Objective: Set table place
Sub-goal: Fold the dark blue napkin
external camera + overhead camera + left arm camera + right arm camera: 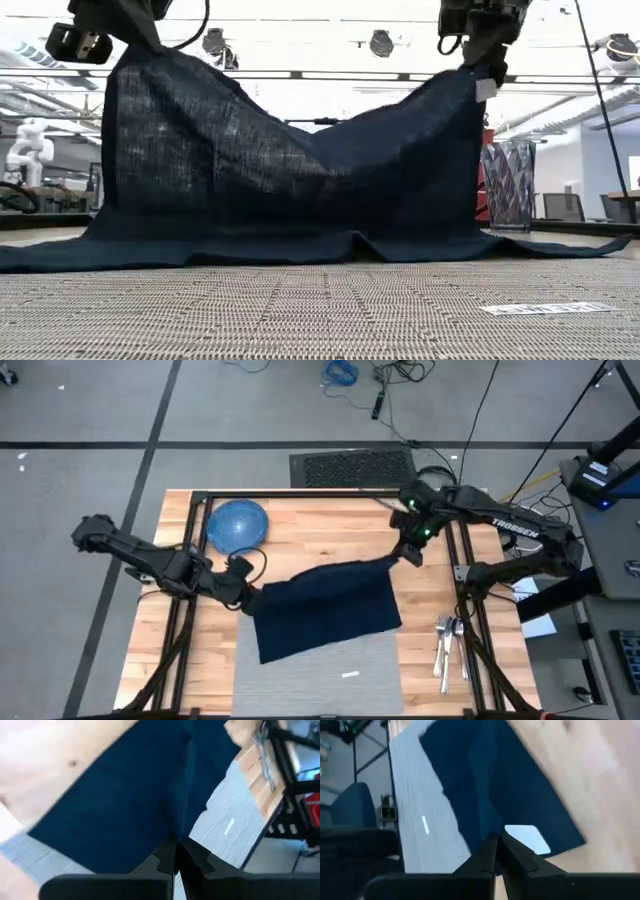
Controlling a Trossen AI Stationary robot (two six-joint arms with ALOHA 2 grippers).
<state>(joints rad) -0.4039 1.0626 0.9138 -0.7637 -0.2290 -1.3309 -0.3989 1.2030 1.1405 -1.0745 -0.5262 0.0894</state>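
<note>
I have the left gripper (243, 592) and right gripper (397, 556) each clamped on a corner of the sagging navy woven napkin (325, 610) above the ribbed grey placemat (330, 675).

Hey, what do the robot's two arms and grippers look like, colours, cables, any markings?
Both arms are dark, near-black jointed links. The left gripper has a black cable looping beside it; the right gripper sits below a green light, and that arm carries white TROSSEN lettering. In the wrist views, the fingers are black and angular.

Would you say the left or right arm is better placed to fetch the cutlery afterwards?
Probably the right: the cutlery lies on the table's right side, near the right gripper; the left gripper, also shut on the napkin, is across the placemat.
</note>
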